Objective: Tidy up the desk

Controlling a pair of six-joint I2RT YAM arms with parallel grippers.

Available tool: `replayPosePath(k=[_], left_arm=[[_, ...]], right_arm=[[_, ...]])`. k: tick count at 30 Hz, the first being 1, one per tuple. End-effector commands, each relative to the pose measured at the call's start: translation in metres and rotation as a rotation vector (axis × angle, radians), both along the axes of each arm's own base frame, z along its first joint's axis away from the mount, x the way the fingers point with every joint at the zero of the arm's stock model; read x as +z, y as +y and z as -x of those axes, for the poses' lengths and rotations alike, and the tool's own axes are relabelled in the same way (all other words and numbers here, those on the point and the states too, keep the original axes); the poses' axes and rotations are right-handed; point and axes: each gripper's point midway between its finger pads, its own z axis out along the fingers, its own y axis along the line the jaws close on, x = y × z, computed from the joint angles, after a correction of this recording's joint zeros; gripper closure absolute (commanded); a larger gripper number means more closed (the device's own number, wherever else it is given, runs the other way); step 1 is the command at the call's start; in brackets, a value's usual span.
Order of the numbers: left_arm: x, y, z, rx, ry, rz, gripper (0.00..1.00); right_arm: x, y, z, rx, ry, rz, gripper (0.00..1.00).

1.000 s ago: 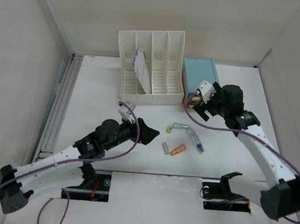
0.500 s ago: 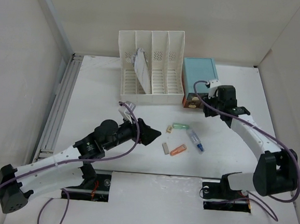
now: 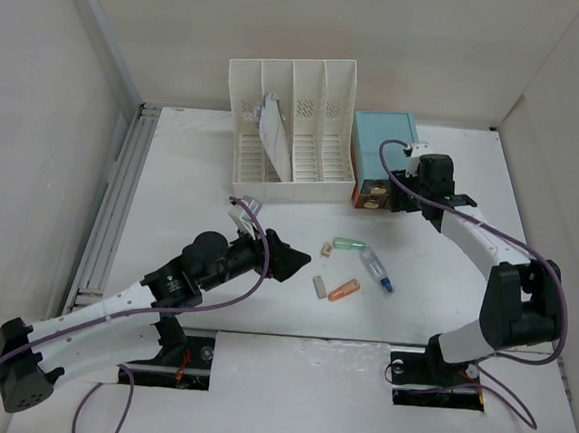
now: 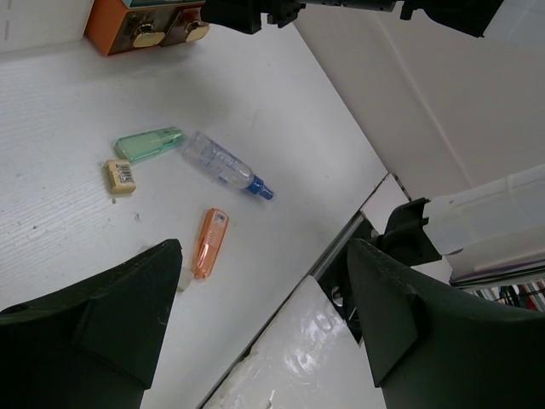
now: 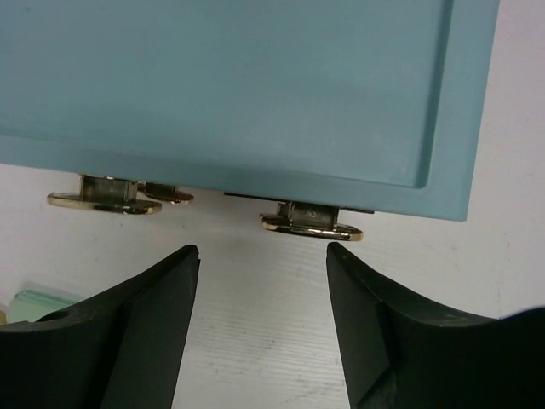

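The large flat white matte desk (image 3: pixel 187 178), rigid and fixed beneath both arms, is itself not for gripping, I judge; the open, empty right gripper (image 5: pixel 261 254) faces the small hard brass knob (image 5: pixel 311 223) of the light-blue drawer box (image 5: pixel 255 85), and the left gripper (image 4: pixel 264 256) hangs open, empty.

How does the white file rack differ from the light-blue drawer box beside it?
The file rack is white, open-topped, with slotted dividers; the drawer box is light blue with a closed top. The file rack is wider than the drawer box. The file rack holds paper; the drawer box has an orange front with brass knobs. Both stand side by side at the far end of the desk.
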Motion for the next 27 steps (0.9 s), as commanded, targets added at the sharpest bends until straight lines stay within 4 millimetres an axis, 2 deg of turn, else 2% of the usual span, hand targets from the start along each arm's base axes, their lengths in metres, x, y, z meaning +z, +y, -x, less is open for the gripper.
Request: replayPosePath(k=[1,2,4,5,13,16,17,25,27], left_arm=[[0.007,-0.002,0.001,-0.003,-0.015,0.028,0.24],[0.007,-0.002,0.001,-0.003,-0.015,0.028,0.24],[0.004,-0.001,0.001,-0.003,-0.010,0.021,0.24],[0.004,-0.001,0.001,-0.003,-0.010,0.021,0.24],[0.009,-0.002,0.001,-0.003,-0.015,0.028,0.24],[0.009,-0.002,0.000,-0.003,-0.010,0.021,0.24],[0.009,-0.002,0.000,-0.003,-0.010,0.021,0.24],[0.009,0.001,0.001,0.006,-0.010,0.019,0.24],[0.009,0.001,0.001,0.006,-0.010,0.019,0.24]], right_arm=[[0.034,-0.004,-0.027,-0.065,-0.121,-0.029,0.33],[0.034,-0.012,-0.028,-0.087,-0.123,-0.021,0.33],[0.037,-0.011,-0.032,-0.094,-0.132,-0.032,0.33],[0.037,-0.019,-0.033,-0.118,-0.134,-0.022,0.33],[0.043,-0.028,-0.038,-0.151,-0.156,-0.027,0.33],[0.036,-0.030,-0.042,-0.153,-0.137,-0.028,0.33],[0.040,-0.028,-0.044,-0.142,-0.144,-0.038,0.33],[0.030,-0.022,-0.048,-0.136,-0.128,-0.063,0.34],[0.032,-0.022,-0.049,-0.135,-0.137,-0.065,0.37]])
